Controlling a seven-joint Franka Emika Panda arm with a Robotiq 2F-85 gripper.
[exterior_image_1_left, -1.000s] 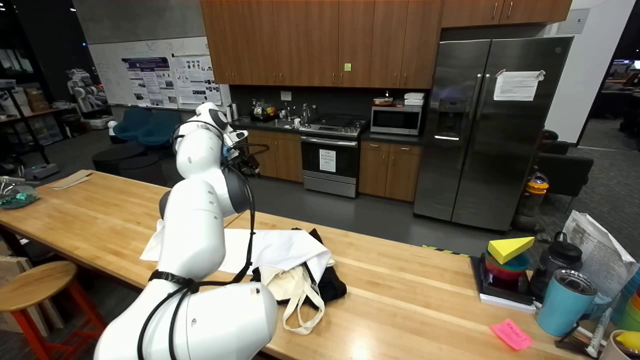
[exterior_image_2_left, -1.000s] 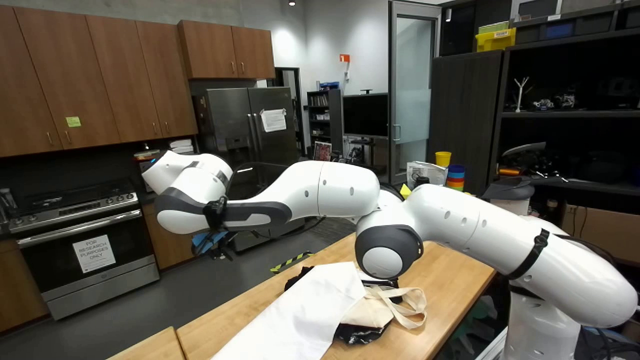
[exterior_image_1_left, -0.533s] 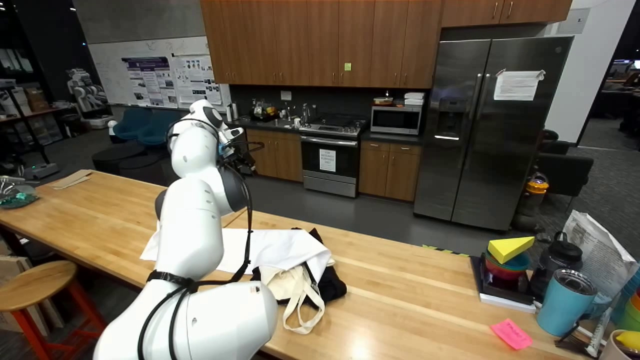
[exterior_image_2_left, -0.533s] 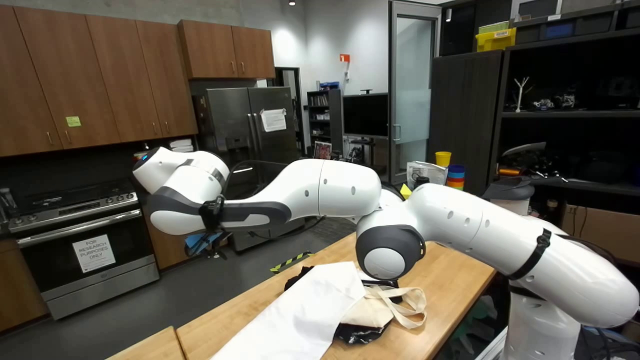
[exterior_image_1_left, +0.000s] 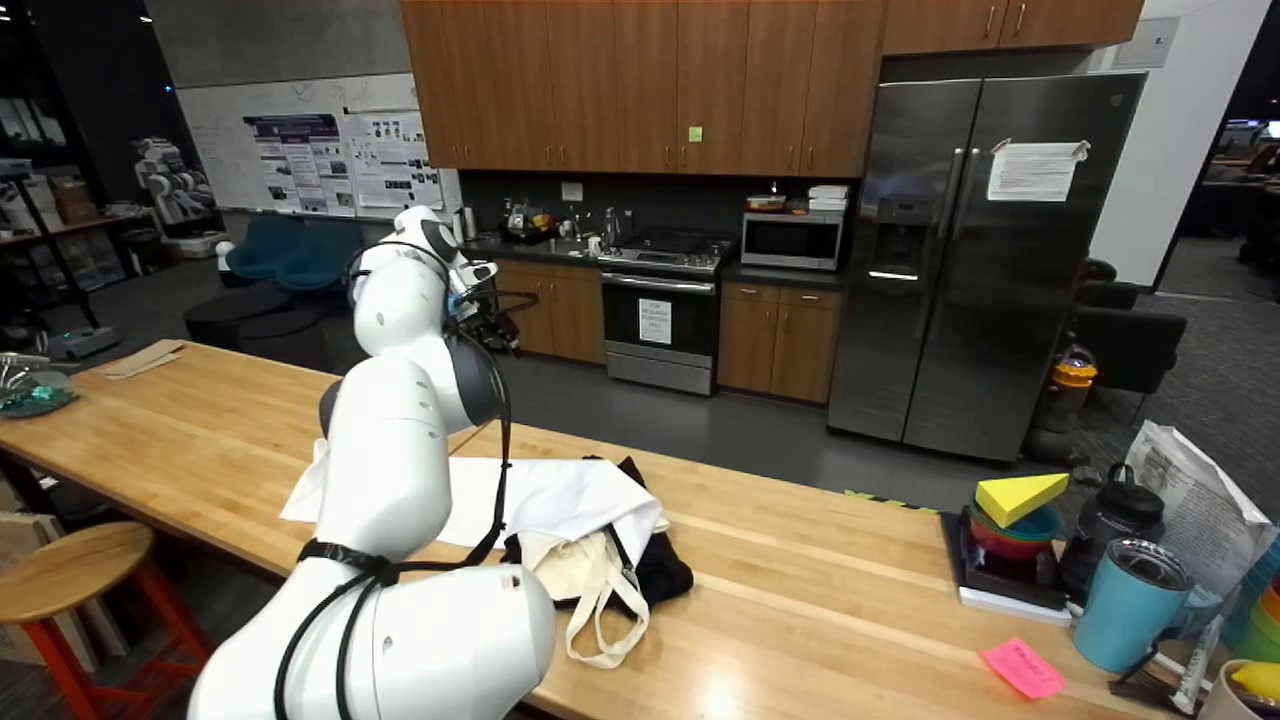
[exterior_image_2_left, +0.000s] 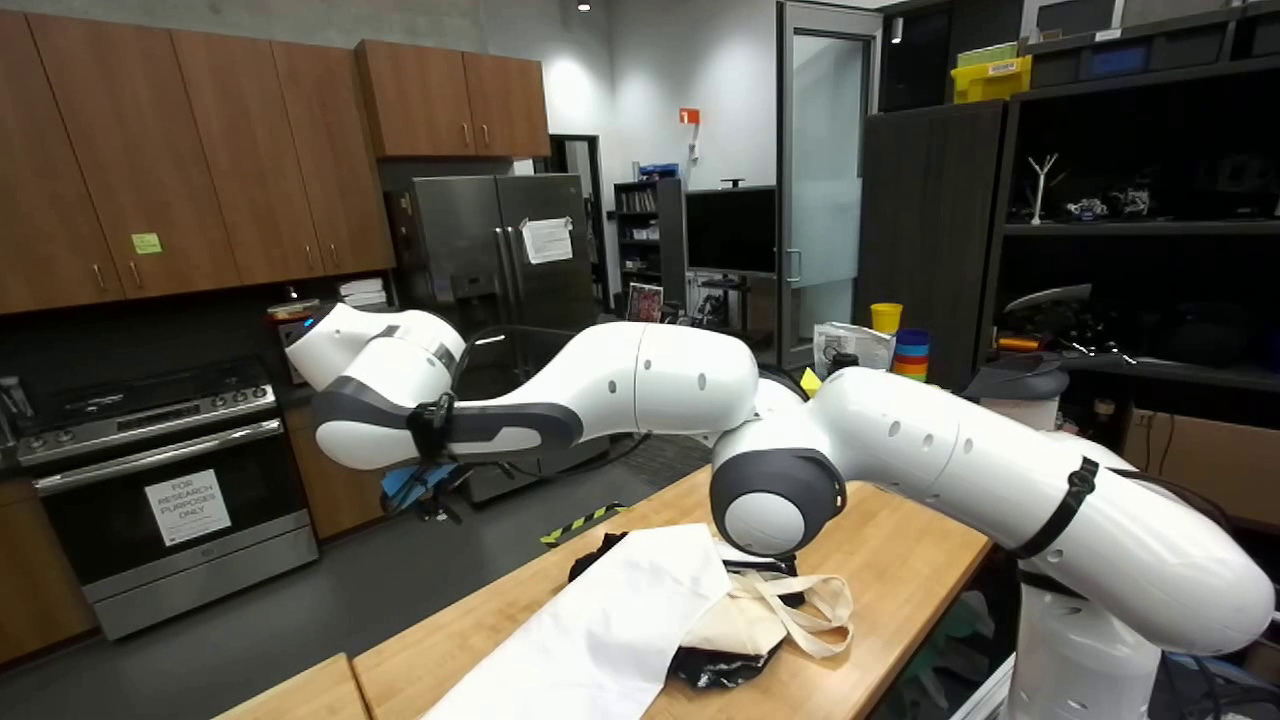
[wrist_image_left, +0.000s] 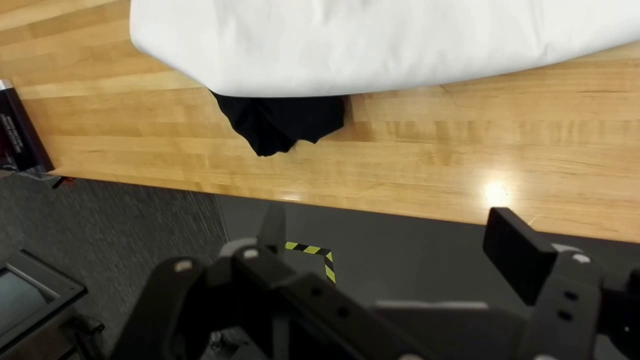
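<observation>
My gripper (wrist_image_left: 392, 240) stands open in the wrist view, its two dark fingers wide apart with grey floor and striped tape visible between them. It hangs past the long edge of the wooden table (wrist_image_left: 450, 145), touching nothing that I can see. Nearest to it lie a white cloth (wrist_image_left: 325, 50) and a black cloth (wrist_image_left: 280, 122) that sticks out from under it. In both exterior views the white cloth partly covers a heap with a cream bag (exterior_image_1_left: 570, 570), whose straps trail on the tabletop. The gripper (exterior_image_2_left: 435, 505) is small and partly hidden under the wrist in an exterior view.
At one table end stand bowls topped by a yellow wedge (exterior_image_1_left: 1020, 497), a black bottle (exterior_image_1_left: 1115, 520) and a blue tumbler (exterior_image_1_left: 1130, 605). A pink note (exterior_image_1_left: 1022, 668) lies nearby. Beyond the table are the stove (exterior_image_1_left: 660, 310) and fridge (exterior_image_1_left: 985, 260). Striped tape (wrist_image_left: 312, 250) marks the floor.
Half a second ago the arm had swung slightly to the left in both exterior views. Now it is back almost where it was one second ago. The cloths and bag have not moved.
</observation>
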